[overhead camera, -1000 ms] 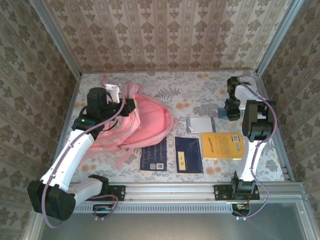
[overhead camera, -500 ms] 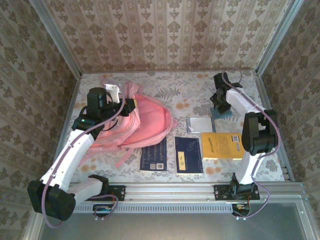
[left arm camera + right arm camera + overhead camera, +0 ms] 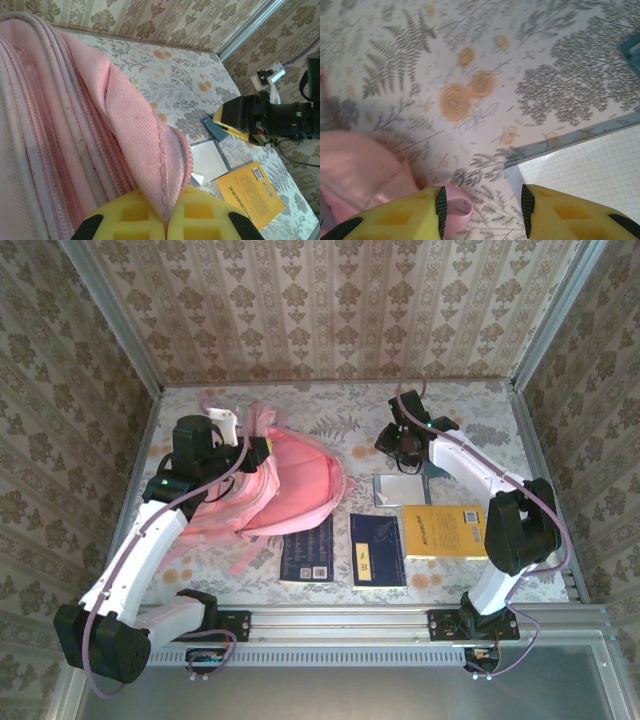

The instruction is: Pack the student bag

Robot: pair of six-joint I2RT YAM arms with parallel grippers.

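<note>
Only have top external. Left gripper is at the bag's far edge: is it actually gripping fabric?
Observer: Yes. In the left wrist view the left gripper is shut, pinching a folded edge of the student bag between its yellow pads.
Operator: Right gripper carrying anything?
Observer: No. In the right wrist view the right gripper has its jaws apart, with table and a loose pink loop of the bag in view between them; a gridded white sheet lies just beyond one finger.

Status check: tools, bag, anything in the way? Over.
Left tool shut on student bag flap. Right tool open, empty, above table by bag's edge. Yellow book, blue books unpacked nearby.
</note>
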